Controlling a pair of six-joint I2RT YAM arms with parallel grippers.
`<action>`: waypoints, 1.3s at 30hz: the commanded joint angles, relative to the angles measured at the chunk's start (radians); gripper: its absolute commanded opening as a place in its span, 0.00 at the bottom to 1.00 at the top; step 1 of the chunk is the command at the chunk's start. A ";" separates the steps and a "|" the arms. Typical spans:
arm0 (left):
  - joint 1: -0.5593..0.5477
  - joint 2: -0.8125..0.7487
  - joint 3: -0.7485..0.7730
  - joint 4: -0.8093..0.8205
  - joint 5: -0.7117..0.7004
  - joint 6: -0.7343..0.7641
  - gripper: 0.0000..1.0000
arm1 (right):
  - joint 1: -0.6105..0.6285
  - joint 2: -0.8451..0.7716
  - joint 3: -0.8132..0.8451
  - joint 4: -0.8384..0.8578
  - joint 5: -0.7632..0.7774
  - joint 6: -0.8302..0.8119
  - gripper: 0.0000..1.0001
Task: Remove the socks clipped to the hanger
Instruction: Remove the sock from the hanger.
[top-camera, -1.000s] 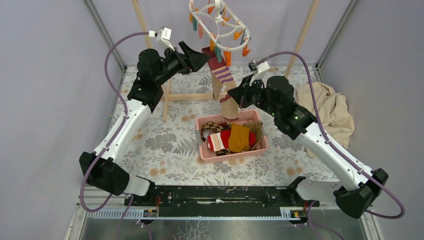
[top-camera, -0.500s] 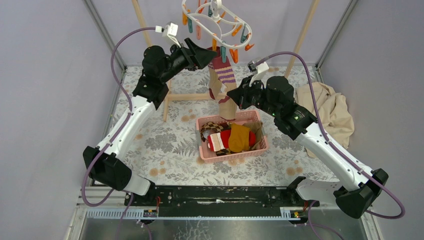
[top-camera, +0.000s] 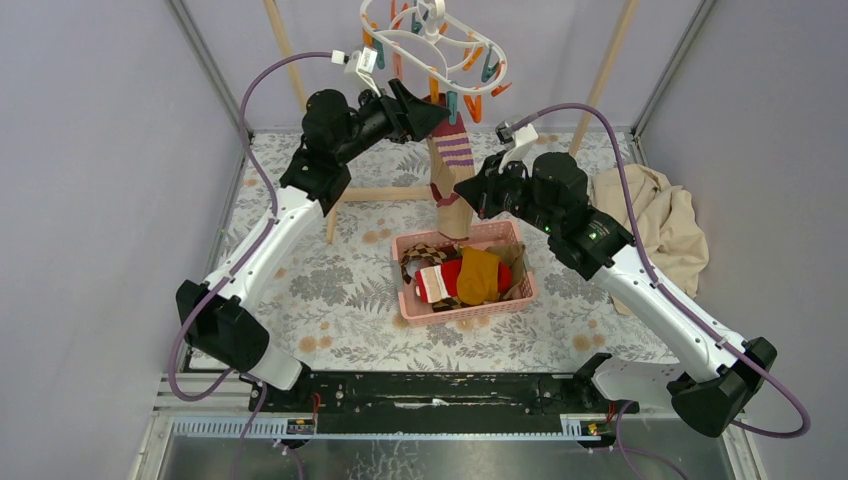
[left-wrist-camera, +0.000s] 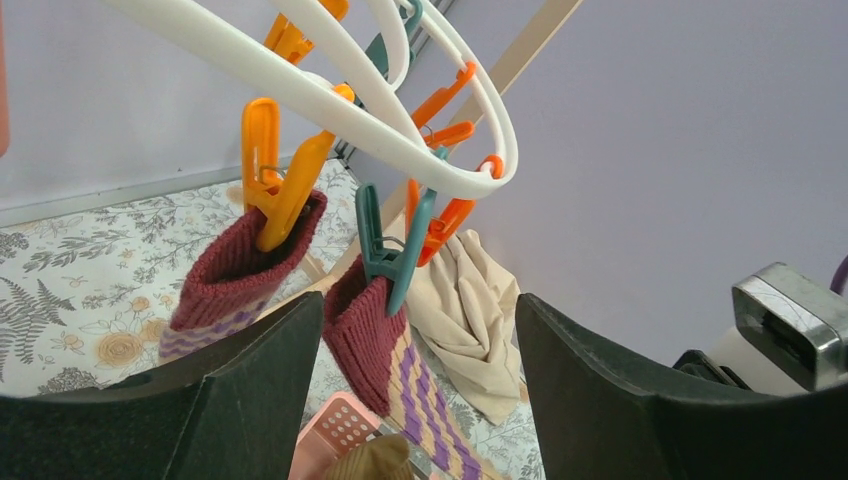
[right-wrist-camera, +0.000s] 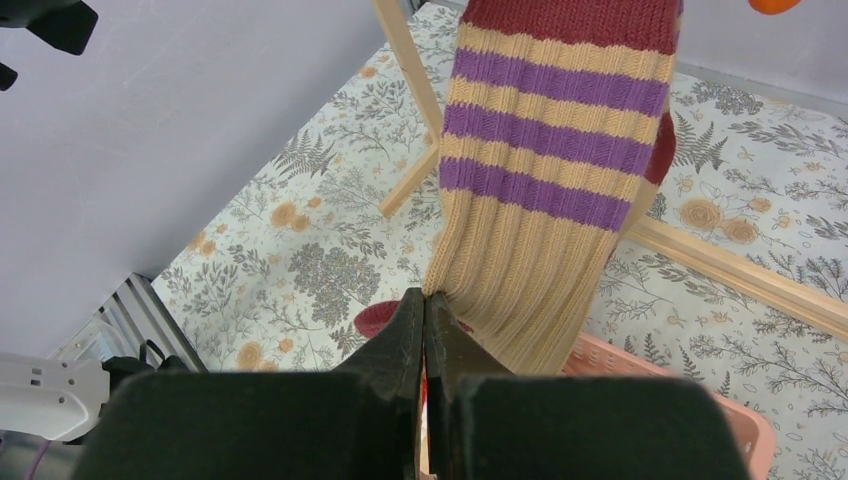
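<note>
The white hanger (top-camera: 432, 35) hangs at the top centre with orange and teal clips. Two maroon-striped socks (top-camera: 452, 160) dangle from it. In the left wrist view an orange clip (left-wrist-camera: 275, 165) holds one sock (left-wrist-camera: 235, 280) and a teal clip (left-wrist-camera: 390, 245) holds the other sock (left-wrist-camera: 380, 340). My left gripper (left-wrist-camera: 420, 330) is open, its fingers on either side of the teal-clipped cuff; from above the left gripper (top-camera: 438, 118) sits just under the hanger. My right gripper (right-wrist-camera: 425, 300) is shut on the lower edge of a striped sock (right-wrist-camera: 550, 200), with the right gripper (top-camera: 463, 190) below the hanger.
A pink basket (top-camera: 470, 312) under the socks holds a mustard sock (top-camera: 480, 272), a red Santa sock (top-camera: 440, 280) and an argyle sock (top-camera: 415, 255). A beige cloth (top-camera: 655, 215) lies at the right. The wooden rack's crossbar (top-camera: 385, 192) and poles (top-camera: 285, 45) stand behind.
My left arm has risen and moved right, up to the hanger's clips. The hanger has swung slightly. The right arm has not moved.
</note>
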 joint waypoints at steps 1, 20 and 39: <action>-0.007 0.020 0.049 0.024 -0.003 0.034 0.77 | -0.002 -0.033 0.051 0.002 -0.036 0.001 0.00; -0.007 0.091 0.126 0.001 0.061 0.061 0.99 | -0.002 -0.049 0.067 -0.038 -0.063 -0.005 0.00; 0.028 0.116 0.078 0.147 0.191 0.050 0.74 | -0.003 -0.055 0.087 -0.075 -0.079 -0.013 0.00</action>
